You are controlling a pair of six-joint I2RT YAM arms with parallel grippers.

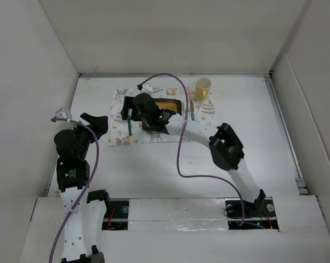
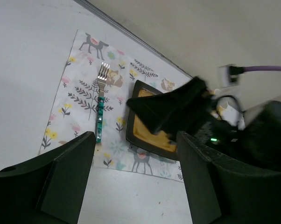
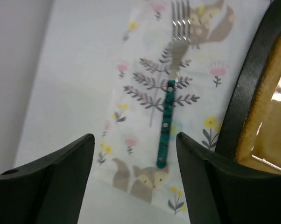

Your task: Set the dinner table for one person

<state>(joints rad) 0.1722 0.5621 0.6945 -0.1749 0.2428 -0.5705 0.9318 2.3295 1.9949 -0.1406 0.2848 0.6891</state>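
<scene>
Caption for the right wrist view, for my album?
Open right gripper over a green-handled metal fork on a printed cloth mat, beside a dark-rimmed amber plate.

One printed placemat (image 1: 206, 112) is counted, with one dark square plate (image 1: 169, 104) on it. Two green-handled utensils are counted: one fork (image 2: 101, 105) at nine o'clock of the plate and one other utensil (image 1: 192, 109) at three o'clock, its kind not made out. One yellow cup (image 1: 203, 87) is counted at one o'clock of the plate.
</scene>
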